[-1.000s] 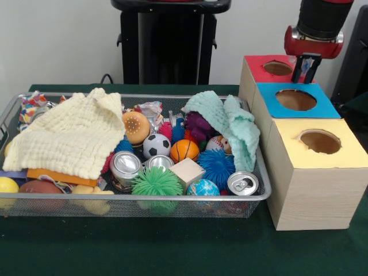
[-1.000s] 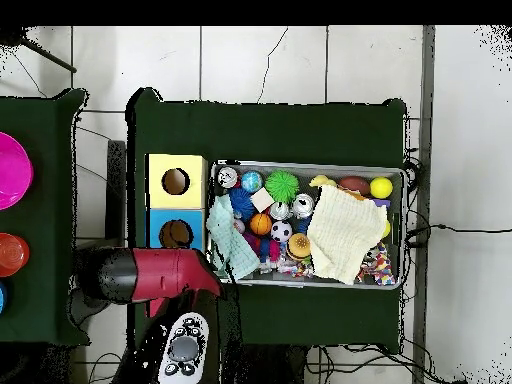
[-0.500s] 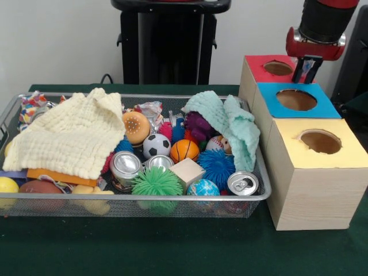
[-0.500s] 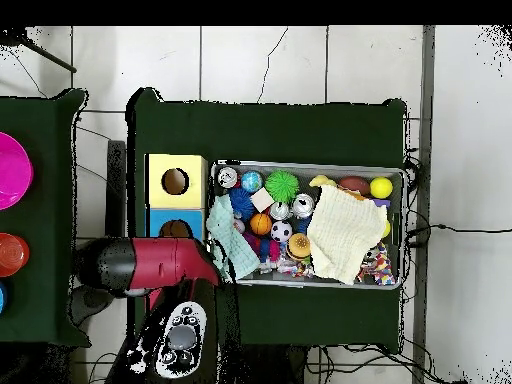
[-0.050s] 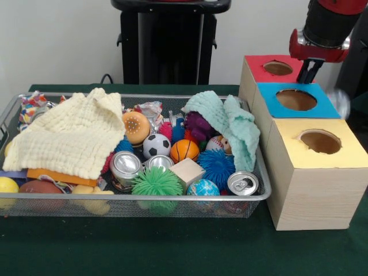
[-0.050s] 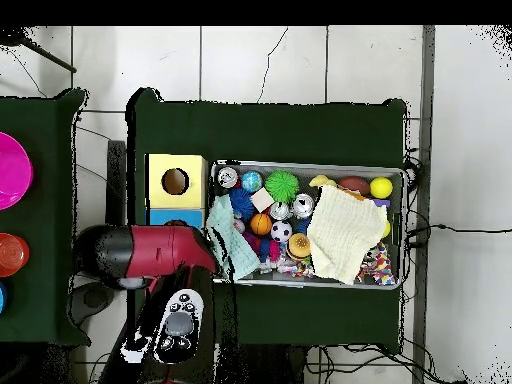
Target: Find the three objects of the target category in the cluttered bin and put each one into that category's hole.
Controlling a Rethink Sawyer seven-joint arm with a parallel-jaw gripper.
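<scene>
Change since one second ago, front view: the contents of the wire bin (image 5: 172, 198) have not shifted, so no object has left it in that interval. A blurred grey shape (image 5: 340, 103), absent before, now shows just beside the blue-topped box (image 5: 322, 106) at its 3 o'clock edge; it cannot be identified. The gripper (image 5: 310, 70) has barely moved and still hangs over the 3 o'clock rim of the red-topped box (image 5: 256, 63). The claw is closed, with nothing visible between its fingers. In the overhead view the arm (image 6: 150, 252) has swung across the blue-topped box and hides most of it.

Meaning for the task: this reads as a pass at the holes, not a search, and the bin must be revisited.

The target category is not stated. Three drink cans are candidates: an upright can (image 5: 242, 183) at the bin's 4 o'clock corner, silver with its pull tab showing, and two tilted cans (image 5: 125, 167) (image 5: 158, 162) near the centre. The yellow-topped box (image 5: 345, 152) stands nearest, then blue, then red. A mint cloth (image 5: 233, 123) and a yellow cloth (image 5: 69, 135) cover part of the clutter
</scene>
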